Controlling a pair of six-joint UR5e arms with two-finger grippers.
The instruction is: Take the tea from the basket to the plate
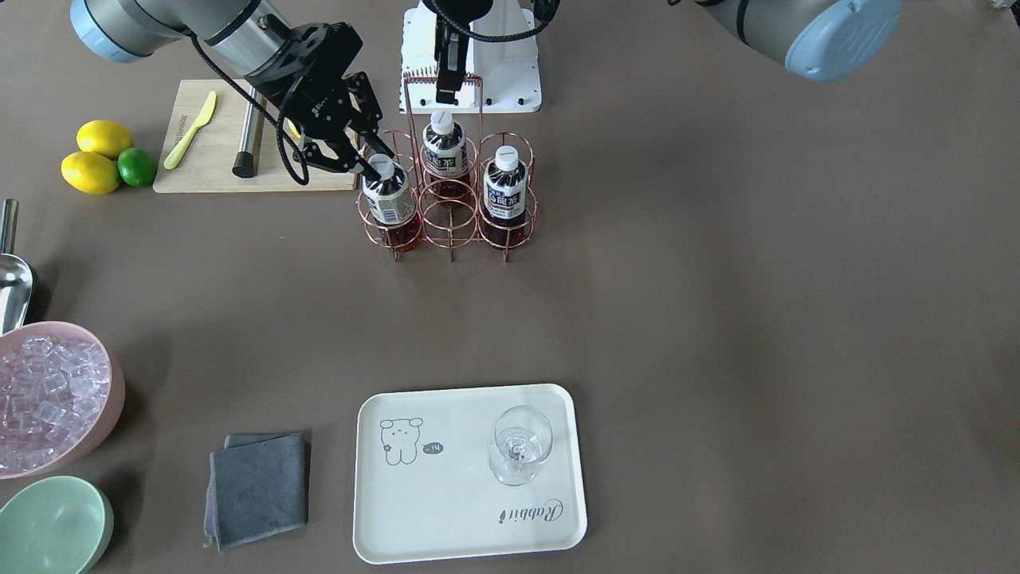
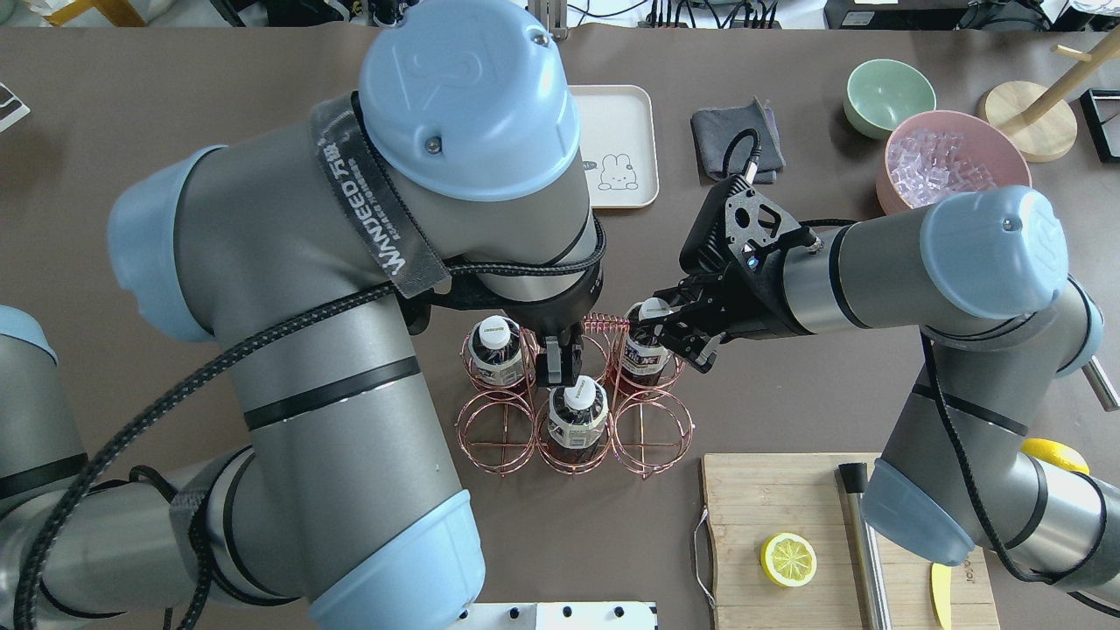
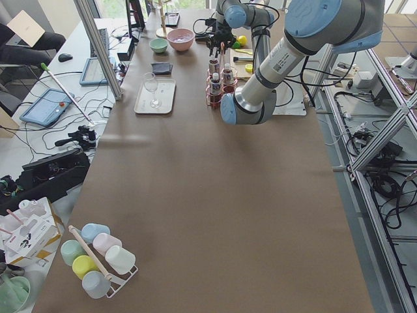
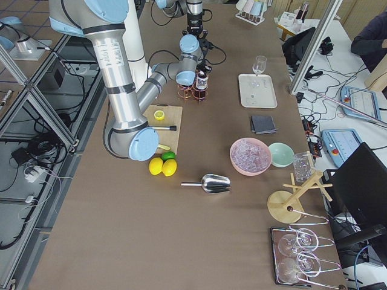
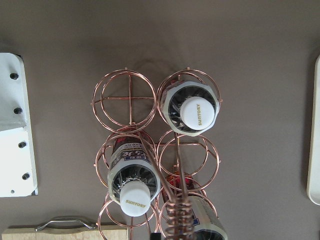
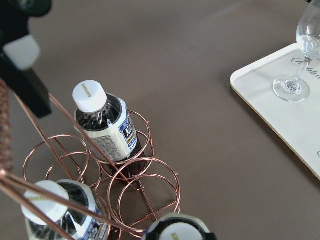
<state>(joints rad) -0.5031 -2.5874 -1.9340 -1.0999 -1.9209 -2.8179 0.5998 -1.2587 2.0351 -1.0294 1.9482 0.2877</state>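
A brown table [image 1: 717, 319] runs out in front of my base. The tea [image 1: 386, 199] stands upright in the basket [image 1: 450, 231], in the corner cell on my right, in the row away from my base. My right gripper [image 1: 379, 163] has a finger on either side of the tea's white cap, very close; I cannot tell whether they press it. My left gripper [image 1: 447, 94] is pinched on the basket's coiled handle top. A second bottle [image 1: 505, 191] and a third bottle [image 1: 445, 151] fill other cells. Beyond the basket, well apart, lies the plate [image 1: 446, 510], bearing a wine glass [image 1: 519, 446].
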